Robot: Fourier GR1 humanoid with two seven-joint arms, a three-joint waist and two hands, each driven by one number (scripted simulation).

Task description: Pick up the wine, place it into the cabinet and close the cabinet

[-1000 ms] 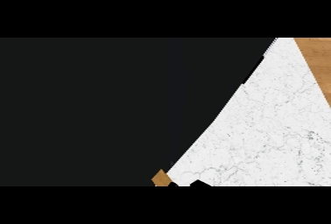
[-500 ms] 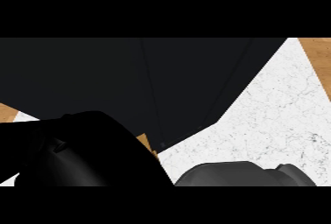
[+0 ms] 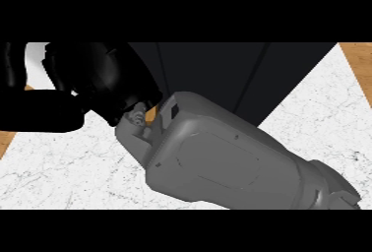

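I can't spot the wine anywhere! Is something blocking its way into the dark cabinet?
Can't tell. No wine shows. The right hand and its grey forearm cover the view's middle, before the dark cabinet. Part of a white, rounded object shows at upper left, behind the black hand.

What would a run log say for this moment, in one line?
right hand: near dark cabinet | forearm: across white counter | wine: not visible | grasp: cannot tell

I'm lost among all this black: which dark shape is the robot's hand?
The rounded, glossy black hand at upper left, at the end of the grey forearm. The other dark shape, top centre, is flat with straight edges, probably the cabinet.
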